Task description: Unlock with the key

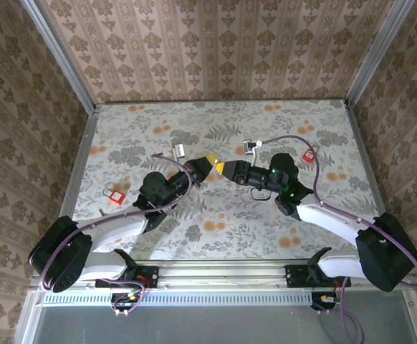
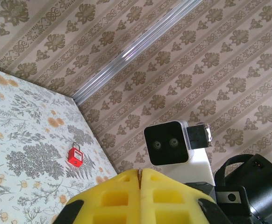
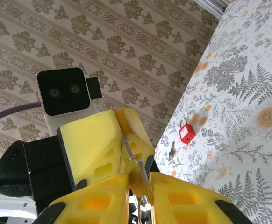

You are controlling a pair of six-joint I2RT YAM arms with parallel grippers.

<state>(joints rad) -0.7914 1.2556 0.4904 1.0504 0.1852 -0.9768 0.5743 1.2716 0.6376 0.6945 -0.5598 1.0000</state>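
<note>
small flat silver metal key point(image 3: 134, 161) is pinched mid-air in clenched left gripper point(image 1: 208, 165). right gripper point(image 3: 139, 191) is set narrow about its blade, grip cannot be told. judged light, stiff, slippery; best taken flat-on.

The left arm point(image 1: 119, 226) and right arm point(image 1: 330, 218) reach inward and meet tip to tip above the middle of the table point(image 1: 216, 122). The left gripper point(image 1: 207, 163) has its yellow fingers point(image 2: 117, 196) pressed together, apparently pinching the thin key point(image 3: 135, 161). The right gripper point(image 1: 221, 169) faces it, jaws narrowly apart around that blade.
</note>
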